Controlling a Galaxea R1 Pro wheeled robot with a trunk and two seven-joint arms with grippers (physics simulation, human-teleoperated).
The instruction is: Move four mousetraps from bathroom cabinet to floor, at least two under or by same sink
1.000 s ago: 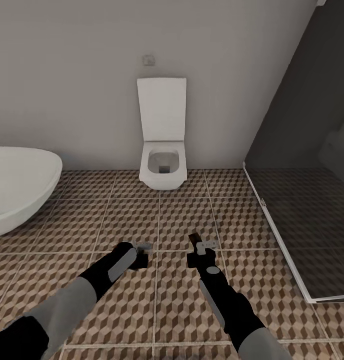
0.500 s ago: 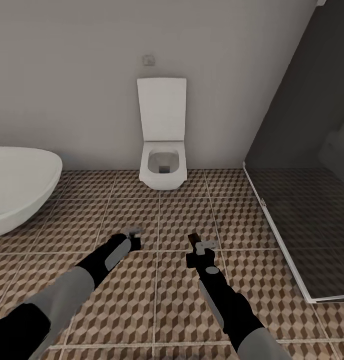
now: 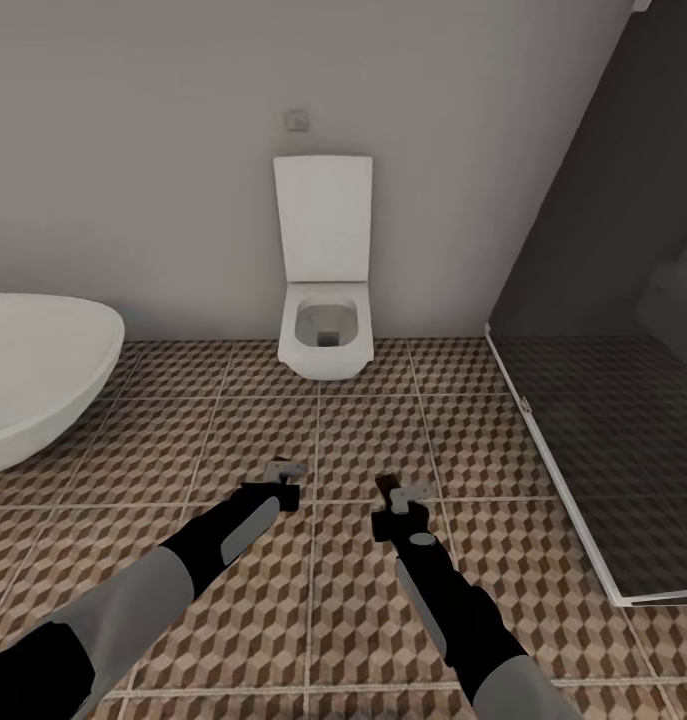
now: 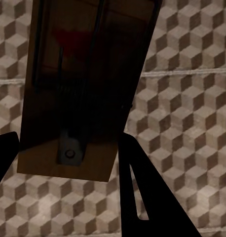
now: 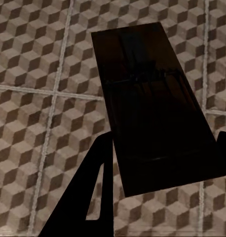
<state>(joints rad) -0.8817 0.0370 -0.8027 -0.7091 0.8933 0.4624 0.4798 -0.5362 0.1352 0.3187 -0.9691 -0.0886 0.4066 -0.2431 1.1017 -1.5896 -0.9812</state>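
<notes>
1. Over the bathroom floor (image 3: 363, 440), the left gripper (image 3: 280, 482) is clamped on a mousetrap (image 4: 88, 84)
2. At its 3 o'clock, the right gripper (image 3: 401, 500) grips a second mousetrap (image 5: 155, 106), toilet (image 3: 325, 300) at 12

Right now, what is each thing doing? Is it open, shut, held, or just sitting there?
Left end effector: shut on a mousetrap, above the tiles.
Left mousetrap: held between the fingers, wire side and red mark facing the camera.
Right end effector: shut on a mousetrap.
Right mousetrap: held, in dark shadow.
Toilet: lid up, bowl open.
Bathroom floor: no mousetraps seen lying on it.
</notes>
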